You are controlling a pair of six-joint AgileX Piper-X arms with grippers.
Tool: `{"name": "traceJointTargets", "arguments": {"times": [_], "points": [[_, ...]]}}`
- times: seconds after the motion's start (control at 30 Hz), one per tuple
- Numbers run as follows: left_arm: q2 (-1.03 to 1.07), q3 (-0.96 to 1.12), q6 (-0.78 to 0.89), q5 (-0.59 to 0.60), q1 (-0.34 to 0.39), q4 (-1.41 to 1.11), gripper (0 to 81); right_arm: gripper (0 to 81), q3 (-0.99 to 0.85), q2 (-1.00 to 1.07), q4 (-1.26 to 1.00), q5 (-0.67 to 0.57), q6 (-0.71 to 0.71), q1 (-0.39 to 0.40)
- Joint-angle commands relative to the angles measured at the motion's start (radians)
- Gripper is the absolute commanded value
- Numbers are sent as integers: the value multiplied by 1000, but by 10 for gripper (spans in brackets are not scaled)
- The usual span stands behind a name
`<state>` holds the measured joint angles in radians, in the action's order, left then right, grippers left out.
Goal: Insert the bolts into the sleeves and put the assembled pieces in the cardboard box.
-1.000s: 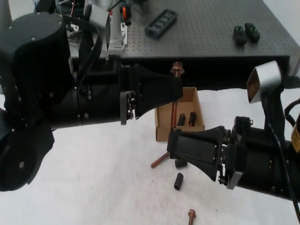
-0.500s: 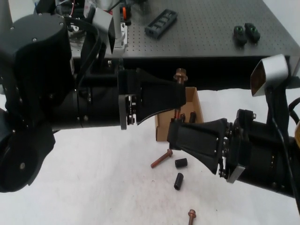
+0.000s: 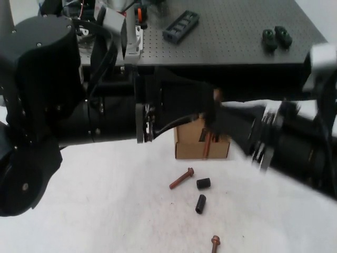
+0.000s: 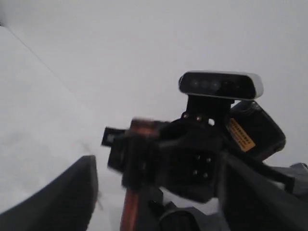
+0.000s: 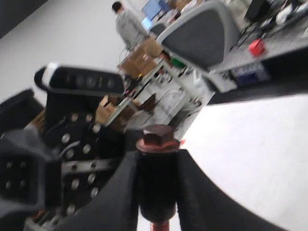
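- Right wrist view is giving the detail the high view is blurring: right gripper is clamping a black sleeve, with a bolt head sitting on top of it.
- Left wrist view is showing the copper shank by the left gripper; can't tell whether it's gripping.
- High view is showing the cardboard box directly under the right gripper.
- Lying on the white cloth, near side of both grippers: two loose bolts, two loose sleeves.

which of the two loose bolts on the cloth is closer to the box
The slanted bolt, left of the two sleeves and just in front of the box; the other bolt lies alone, much nearer the camera.
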<state>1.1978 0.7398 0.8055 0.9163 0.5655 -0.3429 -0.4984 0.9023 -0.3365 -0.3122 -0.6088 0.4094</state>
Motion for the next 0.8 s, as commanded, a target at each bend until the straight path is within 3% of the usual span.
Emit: {"name": "traceJointTargets", "arguments": {"times": [0.0,0.13,0.27,0.57,0.77], "points": [[-7,6,-51,-125,-7,53,491,3,-78,30,42,64,109,-77],[-7,6,-130,-178,-7,175,482,3,-253,183,239,153,276,-181],[-7,6,-176,-249,-7,297,482,3,-487,423,410,242,353,-231],[-7,6,-216,-396,-7,349,482,3,-963,960,783,302,425,-232],[-2,6,-292,-465,-11,372,482,0,-1087,1156,921,302,425,-232]]}}
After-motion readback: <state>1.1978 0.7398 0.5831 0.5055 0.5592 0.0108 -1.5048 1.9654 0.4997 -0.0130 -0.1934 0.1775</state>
